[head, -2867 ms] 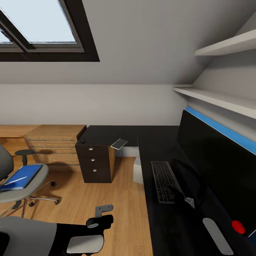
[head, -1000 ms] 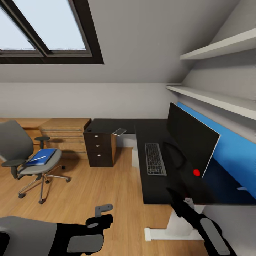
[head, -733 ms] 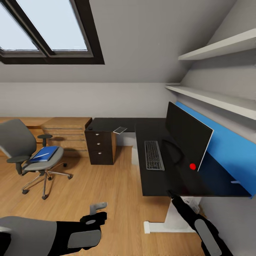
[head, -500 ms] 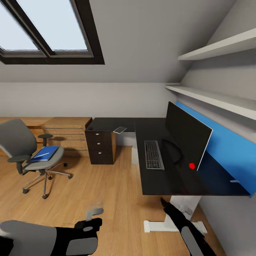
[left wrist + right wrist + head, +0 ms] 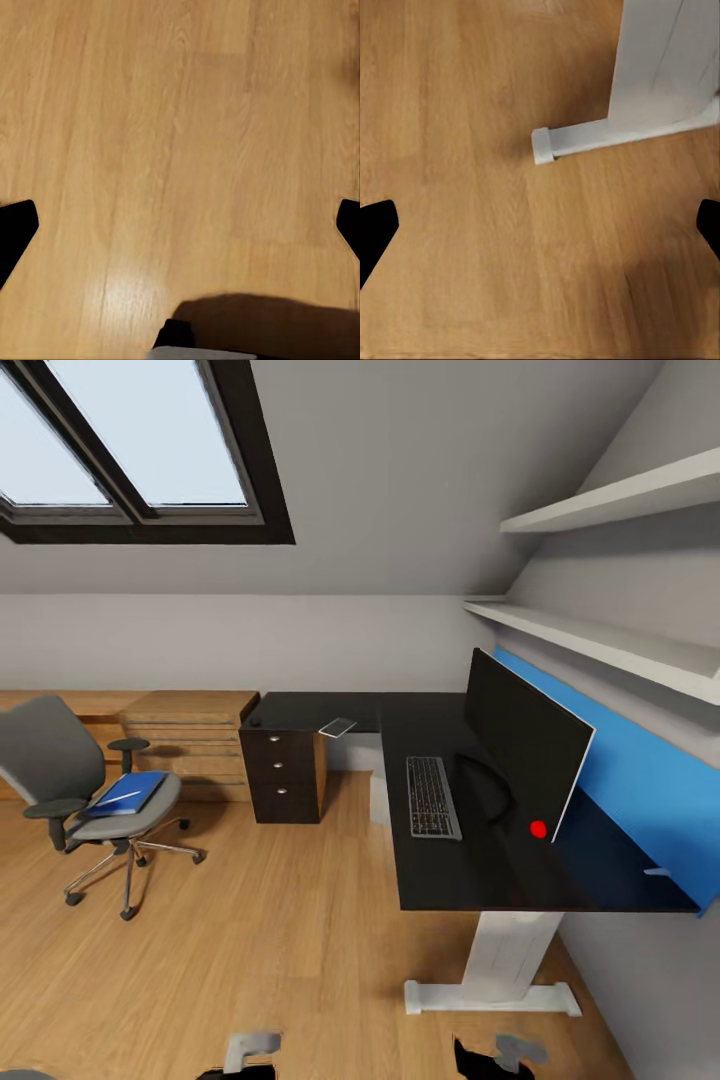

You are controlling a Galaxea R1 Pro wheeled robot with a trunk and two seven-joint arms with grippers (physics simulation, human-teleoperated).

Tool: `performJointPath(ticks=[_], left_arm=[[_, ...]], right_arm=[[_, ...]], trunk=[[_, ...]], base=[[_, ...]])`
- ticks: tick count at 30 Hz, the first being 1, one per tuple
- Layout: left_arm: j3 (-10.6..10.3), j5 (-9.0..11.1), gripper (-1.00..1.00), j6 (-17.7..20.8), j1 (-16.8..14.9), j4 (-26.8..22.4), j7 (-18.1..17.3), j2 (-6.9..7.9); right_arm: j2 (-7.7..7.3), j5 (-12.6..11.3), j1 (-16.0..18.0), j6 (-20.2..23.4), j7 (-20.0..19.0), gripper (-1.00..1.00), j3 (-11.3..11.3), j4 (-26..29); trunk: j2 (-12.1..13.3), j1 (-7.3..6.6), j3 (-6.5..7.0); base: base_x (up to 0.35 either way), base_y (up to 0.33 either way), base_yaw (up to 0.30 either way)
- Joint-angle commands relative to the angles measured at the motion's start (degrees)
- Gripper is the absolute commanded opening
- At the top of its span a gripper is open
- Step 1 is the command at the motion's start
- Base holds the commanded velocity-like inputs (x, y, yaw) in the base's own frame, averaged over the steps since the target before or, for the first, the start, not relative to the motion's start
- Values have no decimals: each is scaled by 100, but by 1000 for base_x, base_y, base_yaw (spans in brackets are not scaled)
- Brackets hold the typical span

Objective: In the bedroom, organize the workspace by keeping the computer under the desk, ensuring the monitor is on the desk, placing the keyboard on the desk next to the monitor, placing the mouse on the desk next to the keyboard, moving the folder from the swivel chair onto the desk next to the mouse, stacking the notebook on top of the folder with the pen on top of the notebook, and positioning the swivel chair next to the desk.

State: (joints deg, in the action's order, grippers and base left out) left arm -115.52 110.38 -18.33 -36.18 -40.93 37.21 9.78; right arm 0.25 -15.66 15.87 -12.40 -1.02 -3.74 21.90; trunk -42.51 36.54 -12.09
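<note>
Head view: one monitor and one keyboard on the black desk, one blue folder on the swivel chair, left gripper and right gripper both spread wide, each over bare floor, two shelves.

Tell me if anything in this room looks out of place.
The blue folder lies on the swivel chair seat with a whitish pen on it, well away from the desk. The grey notebook hangs slightly over the desk's edge. Keyboard and monitor look tidy.
</note>
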Motion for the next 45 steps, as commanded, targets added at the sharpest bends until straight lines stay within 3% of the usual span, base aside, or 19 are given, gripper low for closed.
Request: performJointPath(ticks=[1, 4, 6, 7, 10, 13, 29, 35, 45], left_arm=[[-31, 47, 100, -29, 46, 169, -222, -19], [-31, 242, 100, -2, 201, 874, -1035, -155], [-31, 400, 100, 31, 250, 1085, -1275, -233], [-32, 468, 100, 48, 270, 1165, -1370, -272], [-34, 544, 100, 69, 290, 1249, -1474, -325], [-32, 583, 100, 74, 300, 1288, -1524, -351], [-31, 617, 100, 58, 313, 1314, -1542, -350], [-32, 615, 100, 66, 313, 1309, -1542, -358], [-23, 625, 100, 66, 313, 1332, -1535, -346]], right_arm=[[-4, 38, 6, -174, -11, 100, -38, -145], [11, 481, 4, -808, 0, 100, -102, -743], [41, 768, 4, -996, 19, 100, -149, -981], [75, 962, 4, -1069, 27, 100, -168, -1084], [125, 1240, 5, -1167, 32, 100, -171, -1192], [148, 1371, 4, -1243, 32, 100, -158, -1237], [245, 1424, 8, -1504, 15, 100, -136, -1260], [261, 1426, 5, -1527, 31, 100, -136, -1267], [273, 1426, 6, -1722, 33, 100, -135, -1276]], trunk=[[34, -21, 11], [155, -87, 65], [155, -87, 65], [155, -87, 65], [155, -87, 65], [155, -87, 65], [155, -87, 65], [155, -87, 65], [556, -307, 244]], base=[[0, 0, 0], [0, 0, 0], [0, 0, 0], [0, 0, 0], [0, 0, 0], [0, 0, 0], [12, 240, 0], [12, 29, 226], [0, 1, 207]])
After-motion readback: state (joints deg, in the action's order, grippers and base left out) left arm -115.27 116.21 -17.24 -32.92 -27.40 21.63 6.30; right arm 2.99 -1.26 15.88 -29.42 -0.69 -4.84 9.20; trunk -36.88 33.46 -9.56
